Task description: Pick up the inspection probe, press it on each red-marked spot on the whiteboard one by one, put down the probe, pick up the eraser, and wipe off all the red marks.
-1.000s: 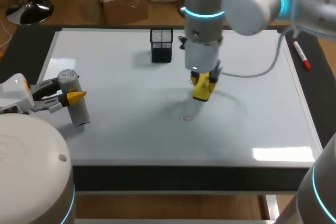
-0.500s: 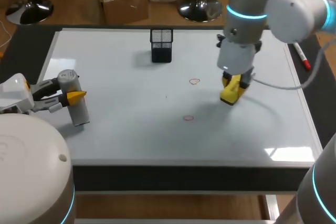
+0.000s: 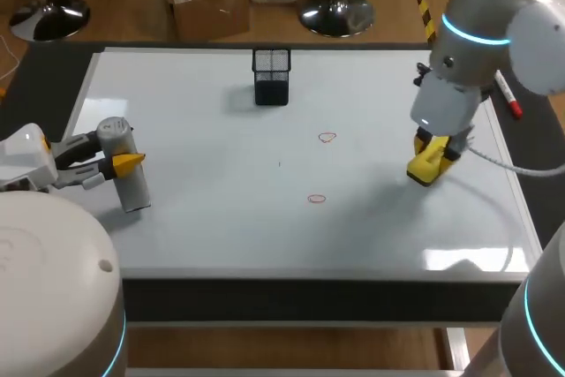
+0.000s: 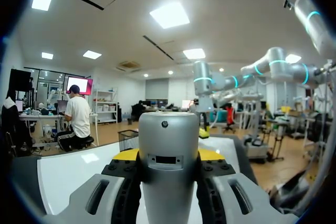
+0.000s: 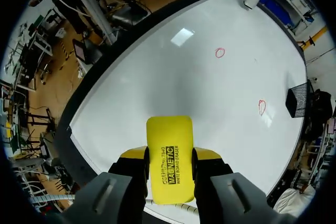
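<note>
Your right pincer [image 5: 169,157] is clamped on the one yellow eraser [image 3: 425,165]. It is at the right middle of the head view, over the whiteboard [image 3: 203,218] and near its right edge. The eraser does not touch the board. Your left pincer [image 3: 117,161] is closed around the single grey probe [image 3: 132,190] at the left middle, near the board's left edge.

Two red marks show, one [image 3: 327,138] at centre and one [image 3: 317,199] below it, well apart from both pincers and from every edge. One black mesh cup [image 3: 271,75] stands at upper centre. One red marker [image 3: 507,94] lies on the dark worktop [image 3: 530,121] past the board's right edge.

A second ago the right arm stood over the centre and hid the upper mark. It has since swung right, while the left arm has not moved.
</note>
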Motion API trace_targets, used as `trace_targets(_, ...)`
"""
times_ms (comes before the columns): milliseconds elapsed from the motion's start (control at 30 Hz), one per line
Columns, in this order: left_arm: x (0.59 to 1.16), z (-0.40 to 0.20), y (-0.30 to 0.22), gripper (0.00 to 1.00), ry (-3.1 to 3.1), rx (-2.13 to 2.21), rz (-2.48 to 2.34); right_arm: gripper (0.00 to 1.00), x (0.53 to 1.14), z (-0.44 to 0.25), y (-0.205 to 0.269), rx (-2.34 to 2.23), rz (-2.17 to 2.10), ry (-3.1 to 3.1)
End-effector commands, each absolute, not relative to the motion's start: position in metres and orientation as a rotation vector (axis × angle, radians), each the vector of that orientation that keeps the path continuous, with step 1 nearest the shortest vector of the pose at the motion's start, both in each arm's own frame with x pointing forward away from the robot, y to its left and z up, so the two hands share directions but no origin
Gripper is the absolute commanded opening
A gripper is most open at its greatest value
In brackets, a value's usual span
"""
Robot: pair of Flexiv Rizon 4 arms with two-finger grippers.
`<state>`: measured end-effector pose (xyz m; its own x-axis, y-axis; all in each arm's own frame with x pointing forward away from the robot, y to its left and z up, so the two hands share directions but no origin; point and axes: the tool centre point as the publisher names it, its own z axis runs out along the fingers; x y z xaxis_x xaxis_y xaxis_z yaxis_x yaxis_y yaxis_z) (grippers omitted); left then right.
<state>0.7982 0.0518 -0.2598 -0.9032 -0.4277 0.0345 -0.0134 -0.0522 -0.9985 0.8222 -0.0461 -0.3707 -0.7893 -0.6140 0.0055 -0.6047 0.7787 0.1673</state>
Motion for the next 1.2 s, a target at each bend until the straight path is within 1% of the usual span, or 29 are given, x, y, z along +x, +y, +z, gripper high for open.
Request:
trace_targets(33, 0.798, -0.258, 0.052, 0.0, 1.935, -0.474, -2.031, 0.0, 0.817, -0.371, -0.056, 1.011, -0.296, -2.988)
trace_targets(933, 0.797, -0.257, 0.052, 0.0, 1.941, -0.462, -2.035, 0.0, 0.817, -0.369, -0.056, 1.012, -0.294, -2.994)
trace_targets(1200, 0.807, -0.241, 0.027, 0.0, 1.943, -0.357, -2.107, 0.0, 0.817, -0.369, -0.056, 1.012, -0.294, -2.994)
